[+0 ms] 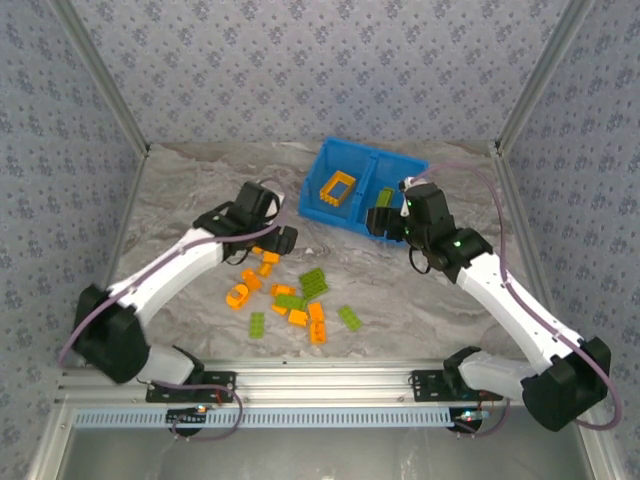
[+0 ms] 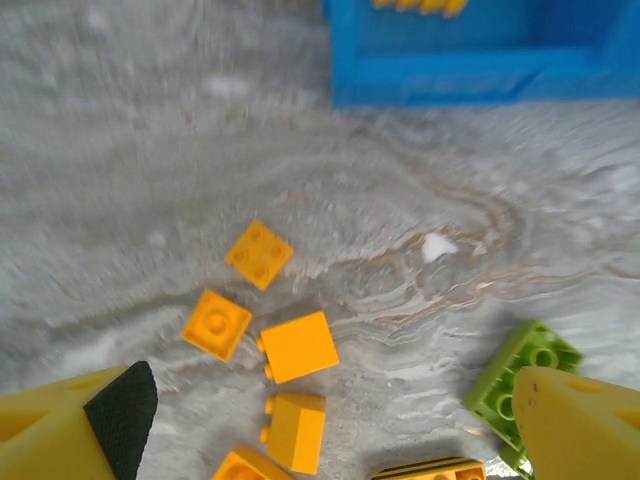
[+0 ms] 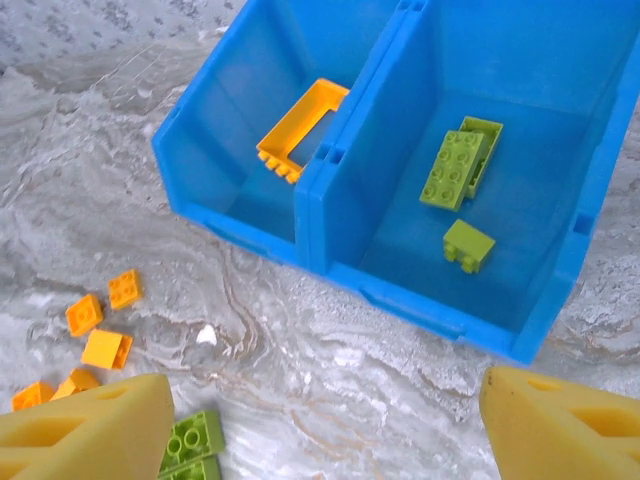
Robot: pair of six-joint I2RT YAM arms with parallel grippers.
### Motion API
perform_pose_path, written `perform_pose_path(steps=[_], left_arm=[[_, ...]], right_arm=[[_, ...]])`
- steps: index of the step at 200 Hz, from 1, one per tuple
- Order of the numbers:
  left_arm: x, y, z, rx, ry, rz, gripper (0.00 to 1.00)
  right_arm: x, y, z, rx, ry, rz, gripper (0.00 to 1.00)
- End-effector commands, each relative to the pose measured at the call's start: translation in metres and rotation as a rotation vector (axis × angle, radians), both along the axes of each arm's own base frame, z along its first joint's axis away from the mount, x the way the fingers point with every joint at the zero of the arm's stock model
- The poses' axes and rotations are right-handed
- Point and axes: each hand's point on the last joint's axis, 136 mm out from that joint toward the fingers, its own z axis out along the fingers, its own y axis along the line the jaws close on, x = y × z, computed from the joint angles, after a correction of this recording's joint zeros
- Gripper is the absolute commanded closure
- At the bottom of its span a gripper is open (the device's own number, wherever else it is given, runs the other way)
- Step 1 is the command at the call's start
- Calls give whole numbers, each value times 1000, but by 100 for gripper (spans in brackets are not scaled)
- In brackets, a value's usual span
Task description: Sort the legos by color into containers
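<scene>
Table [image 1: 390, 290]: grey marble; legos [image 1: 313, 283] scattered centre.
Bin [image 1: 316, 190]: upper centre.
Left gripper [image 2: 340, 430]: spread, empty.
Right gripper [image 3: 325, 430]: spread, empty.

**Arms and hands, two units**

Left arm [image 1: 170, 275]: white links, stretched forward and inward from its base. The left hand [image 1: 278, 240] is angled down, fingers [image 2: 575, 425] spread wide with nothing between them, and a black pad [image 2: 125, 415] on one.

Right arm [image 1: 510, 300]: elbow bent, reaching forward and inward. The right hand [image 1: 386, 222] is tilted down, its yellow fingertips [image 3: 85, 430] parted wide, empty.
</scene>
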Motion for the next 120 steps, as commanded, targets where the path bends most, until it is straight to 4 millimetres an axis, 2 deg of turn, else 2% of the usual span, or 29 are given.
perform_pose_path(steps=[1,30,54,67,120], left_arm=[[16,13,-25,13,98,149,10],[36,13,-61,93,149,81,16],[49,13,-83,60,216,76,20],[54,10,-92,26,252,77,24],[60,5,-118,28,316,54,24]], right_arm=[[-13,3,-6,-5,23,65,15],[-21,0,-12,-19,47,73,12],[-22,0,-14,-9,50,69,12],[-22,-1,-14,-8,48,62,11],[-21,-2,-11,-12,44,54,10]])
